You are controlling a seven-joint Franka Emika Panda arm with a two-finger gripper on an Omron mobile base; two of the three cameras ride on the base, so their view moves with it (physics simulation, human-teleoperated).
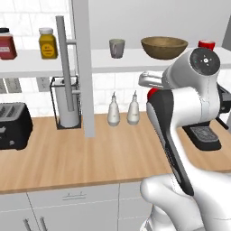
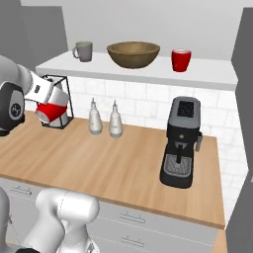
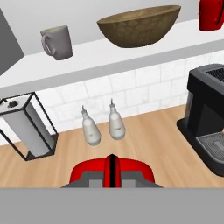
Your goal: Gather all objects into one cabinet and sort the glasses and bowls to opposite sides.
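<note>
Gripper: the gripper (image 2: pixel 45 112), at the left edge of the right base view, is closed on a small glossy red cup (image 2: pixel 51 111), held tilted above the wooden table (image 2: pixel 123 163).
Shelf: the white shelf board (image 2: pixel 148 74) runs across the upper part of the frame.
On shelf: a dull grey-green cup (image 2: pixel 83 51) stands left, a wide brown wooden bowl (image 2: pixel 133 54) in the middle, a second glossy red cup (image 2: pixel 181 60) right.
Below shelf: two white shakers (image 2: pixel 103 118) stand side by side near the tiled wall.
Right of frame: a black coffee machine (image 2: pixel 182 142) stands on the table.
</note>
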